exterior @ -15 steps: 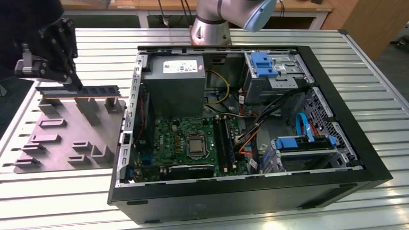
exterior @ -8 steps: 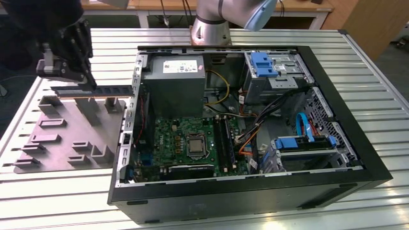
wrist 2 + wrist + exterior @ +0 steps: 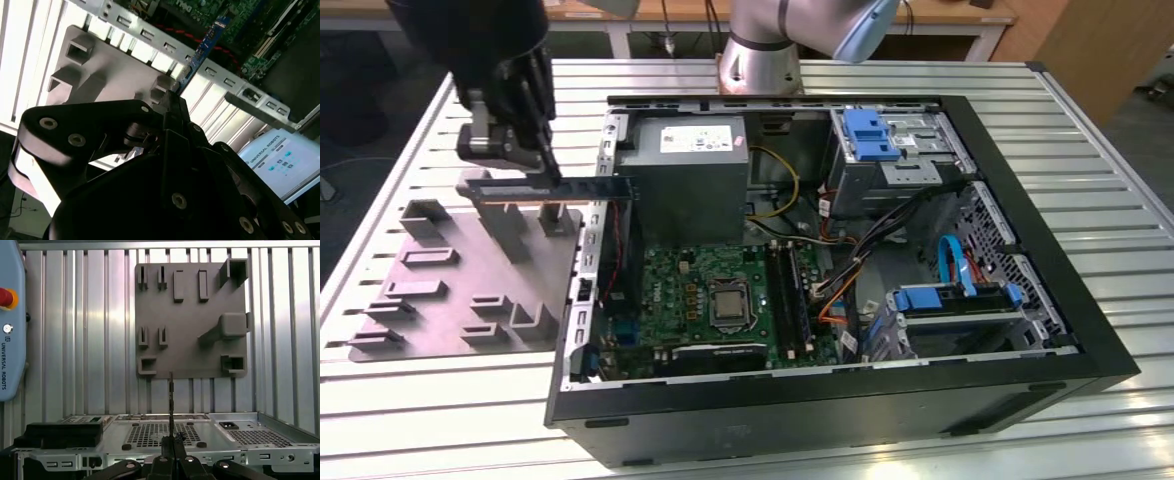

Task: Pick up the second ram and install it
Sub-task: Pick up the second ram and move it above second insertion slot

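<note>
First wrist view: fingers (image 3: 164,460) pinched tight on the second ram (image 3: 171,395), seen edge-on, gray holder tray (image 3: 190,320) beyond it. Exterior view shows the ram broadside instead, hanging just outside the open case (image 3: 854,395), around 10 o'clock from the motherboard (image 3: 694,290), slatted table (image 3: 1107,140) underneath.

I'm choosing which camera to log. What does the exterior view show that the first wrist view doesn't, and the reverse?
Exterior view, not first wrist view: the motherboard and blue drive bracket inside the case. First wrist view, not exterior view: a pale-blue pendant with a red button. Both: the gripper shut on the second ram, and the grey fixture plate.
</note>
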